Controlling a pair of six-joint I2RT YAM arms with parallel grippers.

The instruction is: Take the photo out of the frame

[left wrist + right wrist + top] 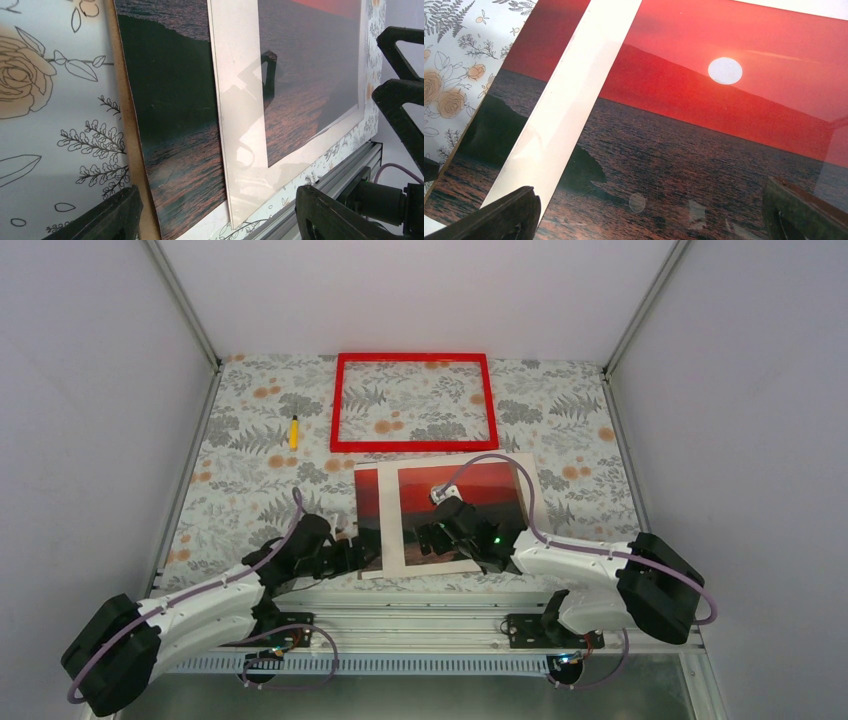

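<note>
The red frame lies flat at the back of the table, and the cloth shows through it. The sunset photo lies near the front edge on brown fibreboard. A glossy white-bordered sheet lies over the photo, shifted right. My left gripper is open at the stack's near left corner, with its fingers either side of the photo's corner. My right gripper is open just above the photo's sea area, holding nothing. The white strip crosses that view.
A small yellow-handled tool lies left of the frame. A metal rail runs along the table's near edge just below the stack. White walls enclose the left, back and right sides.
</note>
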